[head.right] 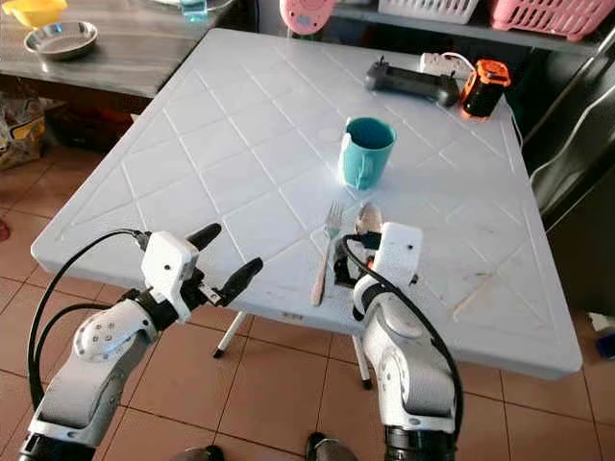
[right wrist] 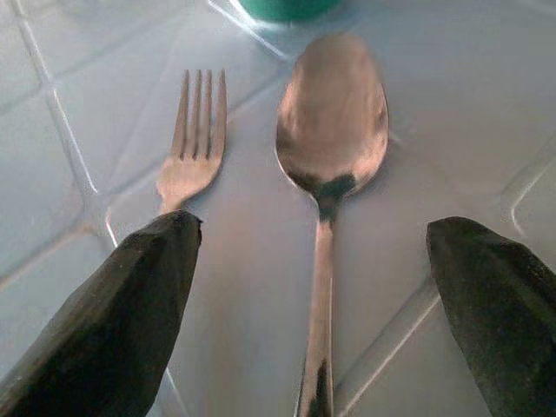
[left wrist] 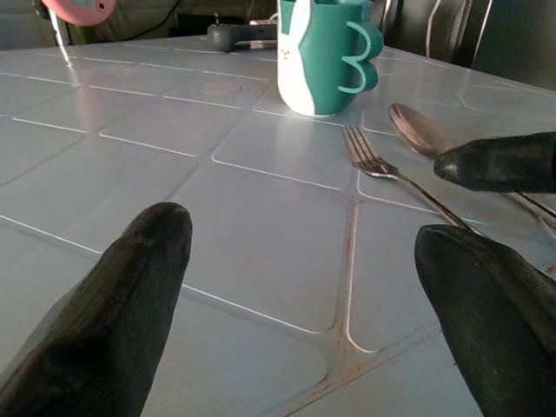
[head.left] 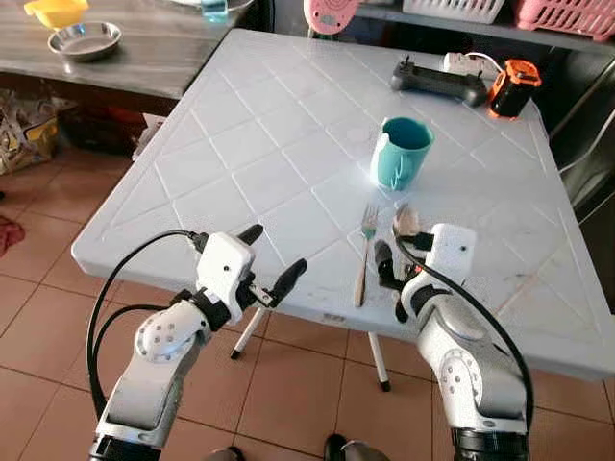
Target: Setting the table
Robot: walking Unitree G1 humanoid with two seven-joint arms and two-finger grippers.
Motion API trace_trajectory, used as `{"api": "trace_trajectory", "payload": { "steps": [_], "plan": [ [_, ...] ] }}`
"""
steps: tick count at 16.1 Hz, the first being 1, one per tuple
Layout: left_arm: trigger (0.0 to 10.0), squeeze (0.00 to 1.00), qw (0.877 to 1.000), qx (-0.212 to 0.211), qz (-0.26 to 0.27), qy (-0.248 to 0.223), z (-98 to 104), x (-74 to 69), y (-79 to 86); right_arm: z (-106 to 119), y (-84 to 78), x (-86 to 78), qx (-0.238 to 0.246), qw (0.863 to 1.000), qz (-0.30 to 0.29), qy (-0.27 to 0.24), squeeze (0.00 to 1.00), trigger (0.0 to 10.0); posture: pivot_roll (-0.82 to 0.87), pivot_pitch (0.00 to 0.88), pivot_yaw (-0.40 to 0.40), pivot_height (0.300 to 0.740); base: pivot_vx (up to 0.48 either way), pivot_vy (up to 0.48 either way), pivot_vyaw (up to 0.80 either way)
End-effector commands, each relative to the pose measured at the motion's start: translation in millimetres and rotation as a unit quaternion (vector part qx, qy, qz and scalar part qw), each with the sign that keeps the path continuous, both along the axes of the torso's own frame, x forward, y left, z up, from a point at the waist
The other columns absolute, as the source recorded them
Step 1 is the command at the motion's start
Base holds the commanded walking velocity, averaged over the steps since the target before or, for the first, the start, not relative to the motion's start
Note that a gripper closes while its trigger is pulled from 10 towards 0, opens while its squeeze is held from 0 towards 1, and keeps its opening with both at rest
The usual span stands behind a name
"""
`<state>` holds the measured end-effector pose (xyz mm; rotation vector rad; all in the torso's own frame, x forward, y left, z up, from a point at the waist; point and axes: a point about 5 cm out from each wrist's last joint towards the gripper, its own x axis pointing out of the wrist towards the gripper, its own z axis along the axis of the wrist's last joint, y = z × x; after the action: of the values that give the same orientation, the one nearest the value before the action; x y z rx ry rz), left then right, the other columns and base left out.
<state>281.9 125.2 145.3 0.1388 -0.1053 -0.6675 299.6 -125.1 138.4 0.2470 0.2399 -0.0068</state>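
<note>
1. The spoon [right wrist: 331,130] lay flat on the white table [head.left: 240,144], just on the near side of the teal mug [head.left: 401,152], its bowl toward the mug and its handle toward the table's near edge.
2. The fork [head.left: 364,252] lay just beside the spoon, on the side of the robot's left, parallel and apart from it.
3. The right gripper [right wrist: 321,313] hovered low over the spoon handle with its fingers spread, one on each side, holding nothing.
4. The left gripper [head.left: 274,259] hung at the near edge, left of the mug, fingers apart and empty.
5. Risk, as I judged it: one right finger [right wrist: 113,321] sat close over the fork handle, so closing could nudge the fork askew, or the flat spoon could slip out.
6. Count: one spoon, one fork, one mug; beyond the mug, one black controller [head.left: 437,82] and one orange device [head.left: 512,88].
</note>
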Motion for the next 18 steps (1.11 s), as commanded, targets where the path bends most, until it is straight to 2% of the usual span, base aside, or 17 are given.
{"api": "trace_trajectory", "payload": {
  "steps": [1, 4, 18],
  "plan": [
    [10.0, 0.0, 1.0, 0.002, -0.014, 0.002, 0.6, -4.3, -2.1, -5.0, 0.4, -0.4, 0.01, 1.0, -0.007, 0.018, 0.0, 0.0, 0.1, 0.206, -0.055, 0.74, 0.0, 0.0, 0.0],
    [10.0, 0.0, 1.0, 0.001, -0.016, 0.005, 1.2, -5.1, -2.4, -8.2, -2.1, 1.7, 0.014, 0.999, -0.014, 0.031, 0.0, 0.0, 0.1, 0.207, -0.055, 0.74, 0.0, 0.0, 0.0],
    [10.0, 0.0, 1.0, 0.001, -0.016, 0.005, 1.2, -5.1, -2.4, -8.2, -2.1, 1.7, 0.014, 0.999, -0.014, 0.031, 0.0, 0.0, 0.1, 0.207, -0.055, 0.74, 0.0, 0.0, 0.0]
  ]
}}
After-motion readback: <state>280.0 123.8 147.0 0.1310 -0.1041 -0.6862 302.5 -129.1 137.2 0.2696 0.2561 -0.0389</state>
